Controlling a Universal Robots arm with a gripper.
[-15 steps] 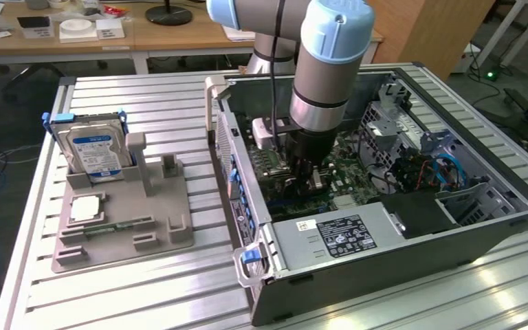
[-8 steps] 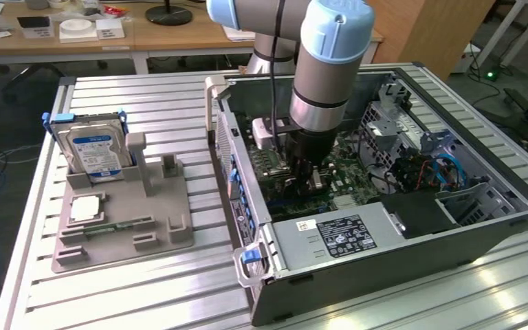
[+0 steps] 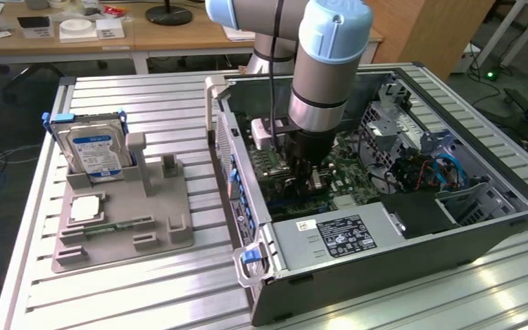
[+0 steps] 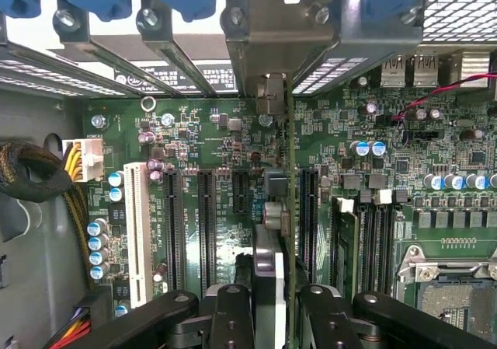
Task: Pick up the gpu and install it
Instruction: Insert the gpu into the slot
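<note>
Centre of frame: our gripper (image 4: pixel 268 306), jaws partly closed on the gpu (image 4: pixel 286 170), holds it edge-on above the motherboard (image 4: pixel 210 131); we judge squaring card to slot essential.

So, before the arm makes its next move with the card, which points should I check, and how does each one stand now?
1. Card is held in the gripper: ok, it stands edge-on between the fingers.
2. Card is above the motherboard, in line with the slots: ok.
3. Card's metal bracket is at the rear openings of the computer case: ok.
4. Card is fully seated in its slot: cannot tell.
5. Yellow cable bundle is away from the card: ok.
6. Hard drive rests in its holder outside the case: ok.
</note>
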